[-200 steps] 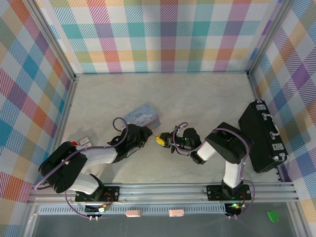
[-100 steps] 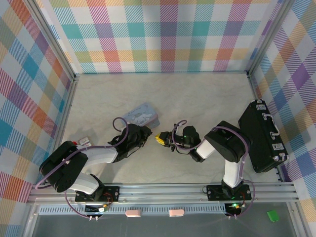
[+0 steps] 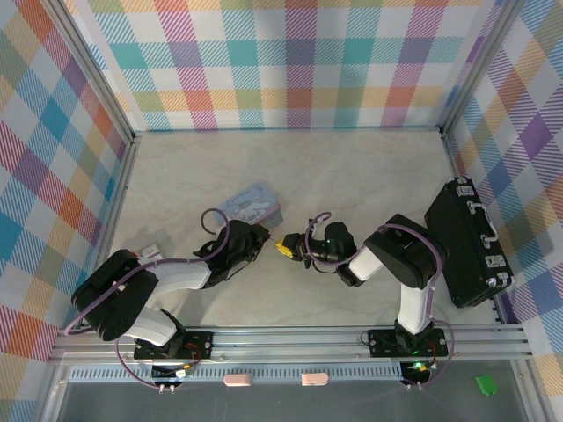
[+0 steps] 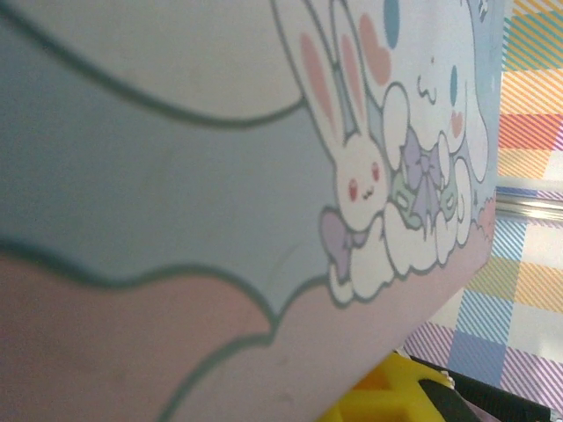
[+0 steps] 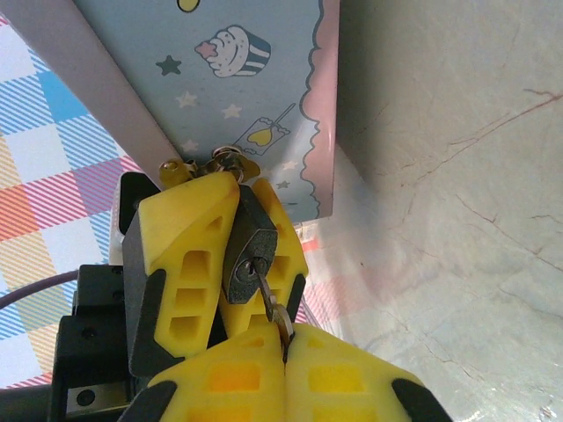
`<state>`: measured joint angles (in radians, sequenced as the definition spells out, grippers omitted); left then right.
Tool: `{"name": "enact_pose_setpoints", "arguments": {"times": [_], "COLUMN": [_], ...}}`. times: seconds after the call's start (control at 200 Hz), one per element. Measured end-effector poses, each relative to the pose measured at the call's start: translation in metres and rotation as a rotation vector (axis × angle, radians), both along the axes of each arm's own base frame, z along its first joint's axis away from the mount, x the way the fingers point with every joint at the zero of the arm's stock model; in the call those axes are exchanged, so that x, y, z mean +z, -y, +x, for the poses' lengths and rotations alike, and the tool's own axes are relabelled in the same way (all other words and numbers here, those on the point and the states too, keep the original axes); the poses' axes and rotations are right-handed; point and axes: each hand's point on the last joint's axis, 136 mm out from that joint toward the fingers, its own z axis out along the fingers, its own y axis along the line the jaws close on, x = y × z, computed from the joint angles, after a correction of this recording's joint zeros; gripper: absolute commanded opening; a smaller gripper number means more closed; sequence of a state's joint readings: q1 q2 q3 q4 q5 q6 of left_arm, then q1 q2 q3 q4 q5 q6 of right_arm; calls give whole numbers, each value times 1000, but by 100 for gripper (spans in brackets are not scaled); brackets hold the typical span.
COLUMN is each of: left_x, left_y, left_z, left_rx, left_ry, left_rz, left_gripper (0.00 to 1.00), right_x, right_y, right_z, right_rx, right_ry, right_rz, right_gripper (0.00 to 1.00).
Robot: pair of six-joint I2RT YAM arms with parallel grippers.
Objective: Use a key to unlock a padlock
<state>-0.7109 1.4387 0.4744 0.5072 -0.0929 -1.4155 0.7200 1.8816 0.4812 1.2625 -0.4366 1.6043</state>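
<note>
Key [image 5: 267,301] and padlock [image 5: 249,251] in closed jaws

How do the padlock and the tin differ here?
The padlock is tiny and dark grey; the tin is far larger, pale blue with cartoon prints. The padlock is clamped between the yellow fingers of the left gripper, key in its keyhole; the tin is in no grip. They sit right beside each other.

Pastel plaid walls [image 3: 299,61] enclose a pale marble-patterned tabletop [image 3: 352,167] edged by aluminium rails [image 3: 290,338].
</note>
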Motion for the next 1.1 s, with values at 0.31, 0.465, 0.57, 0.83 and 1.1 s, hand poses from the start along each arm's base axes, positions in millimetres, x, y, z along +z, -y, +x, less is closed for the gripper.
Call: {"name": "enact_pose_setpoints", "arguments": {"times": [0.31, 0.465, 0.57, 0.83, 1.1], "left_x": [3, 4, 3, 10, 18], "left_y": [-1, -1, 1, 6, 15], "left_z": [3, 3, 4, 10, 10], "left_rx": [14, 17, 17, 29, 19], "left_ry": [15, 20, 20, 39, 58], "left_rz": [-4, -6, -2, -2, -12], "left_gripper": [1, 1, 1, 1, 1], "right_x": [4, 5, 5, 10, 18], "right_y": [-1, -2, -2, -6, 4], "right_z": [2, 2, 2, 1, 5], "right_rx": [1, -1, 2, 34, 75], "right_ry": [-101, -139, -139, -124, -91], "right_rz": [53, 68, 70, 88, 111], "right_gripper": [0, 0, 0, 0, 0]}}
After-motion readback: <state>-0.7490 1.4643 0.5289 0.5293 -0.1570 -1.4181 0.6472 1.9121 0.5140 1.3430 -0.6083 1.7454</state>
